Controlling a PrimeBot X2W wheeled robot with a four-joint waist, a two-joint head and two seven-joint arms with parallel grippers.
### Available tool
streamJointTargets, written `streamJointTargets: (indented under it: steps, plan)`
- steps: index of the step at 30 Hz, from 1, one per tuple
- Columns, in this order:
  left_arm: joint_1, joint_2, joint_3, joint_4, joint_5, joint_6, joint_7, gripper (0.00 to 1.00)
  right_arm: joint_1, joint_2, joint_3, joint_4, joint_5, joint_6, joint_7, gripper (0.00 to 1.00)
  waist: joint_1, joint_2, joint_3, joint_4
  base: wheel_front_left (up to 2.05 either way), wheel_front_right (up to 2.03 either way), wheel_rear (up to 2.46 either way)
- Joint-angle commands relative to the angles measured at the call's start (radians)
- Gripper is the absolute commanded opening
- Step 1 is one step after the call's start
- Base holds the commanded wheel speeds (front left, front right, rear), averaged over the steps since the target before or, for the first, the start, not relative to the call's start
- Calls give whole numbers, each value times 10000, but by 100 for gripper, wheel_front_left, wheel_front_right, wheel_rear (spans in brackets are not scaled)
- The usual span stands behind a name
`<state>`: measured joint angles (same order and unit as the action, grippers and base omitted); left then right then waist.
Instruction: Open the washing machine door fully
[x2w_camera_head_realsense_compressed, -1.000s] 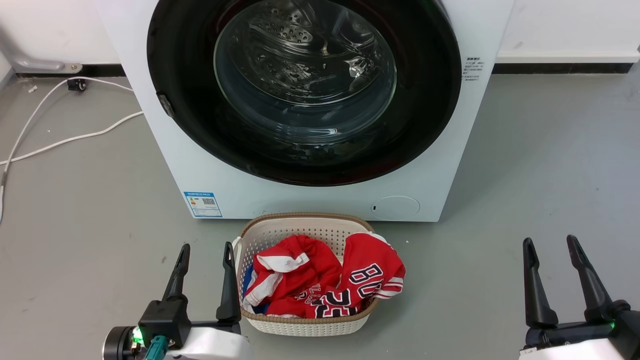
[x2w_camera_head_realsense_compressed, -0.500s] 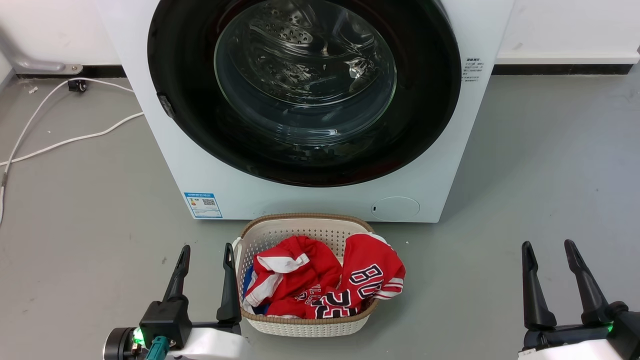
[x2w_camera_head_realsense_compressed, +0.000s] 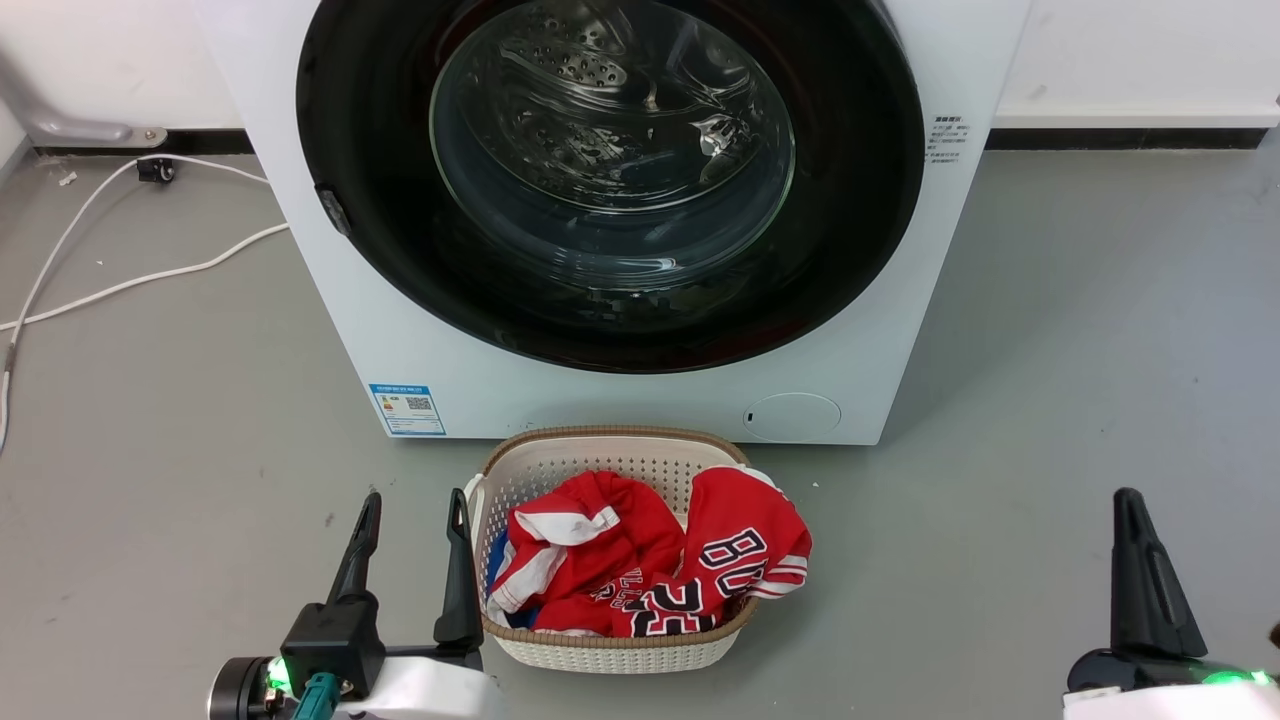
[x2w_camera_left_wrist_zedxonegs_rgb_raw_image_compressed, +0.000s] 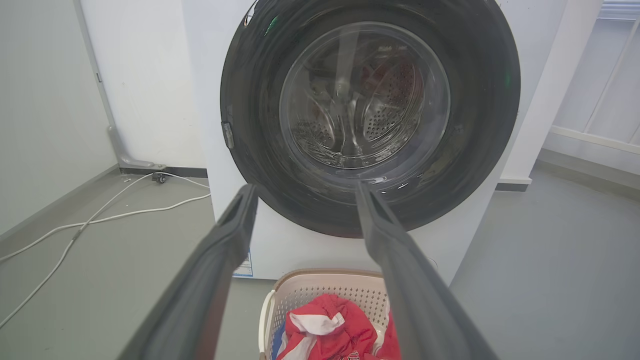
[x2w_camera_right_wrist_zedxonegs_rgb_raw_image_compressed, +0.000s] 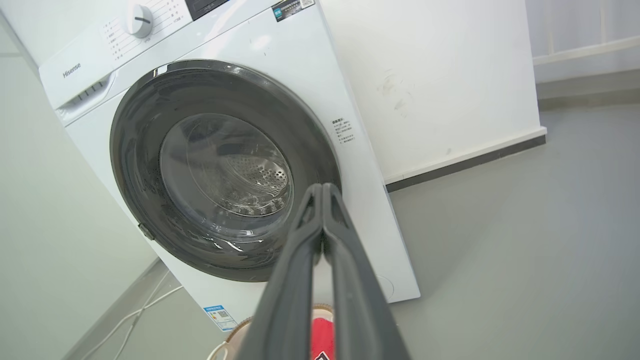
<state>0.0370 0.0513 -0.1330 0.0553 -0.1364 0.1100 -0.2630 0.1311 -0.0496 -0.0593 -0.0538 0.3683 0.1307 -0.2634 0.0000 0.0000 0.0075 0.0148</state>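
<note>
Since the frame before, the right gripper (x2w_camera_head_realsense_compressed: 1130, 500) has brought its two fingers together. They now meet at the tips with nothing between them, at 4 o'clock in the head view. At 7 o'clock the left gripper (x2w_camera_head_realsense_compressed: 414, 497) stands with fingers parted and empty, just beside the laundry basket (x2w_camera_head_realsense_compressed: 610, 436) at 6 o'clock. The washing machine door (x2w_camera_head_realsense_compressed: 610, 170) sits at 12 o'clock, closed flush against the washing machine (x2w_camera_head_realsense_compressed: 600, 405) and well apart from both grippers. A white cable (x2w_camera_head_realsense_compressed: 150, 275) lies on the floor at 9 o'clock.
</note>
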Motion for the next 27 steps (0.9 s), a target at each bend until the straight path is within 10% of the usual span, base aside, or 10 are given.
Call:
streamJointTargets:
  steps: [1, 10, 27]
  plan:
    - [65, -15, -15, 13, -42, 24, -28, 100, -90, -8, -60, 161, 1259, 1, -21, 0, 0, 0, 0, 0, 0, 0, 0]
    - [81, -15, -3, 59, -59, -9, -28, 100, -255, -11, 725, 562, 8104, 1, -21, 0, 0, 0, -22, 13, 0, 0, 0]
    - [97, -14, 32, 84, -147, -4, -28, 100, 326, -296, 756, -724, 13362, 1, 2067, 0, 0, 0, -23, 13, 0, 0, 0]
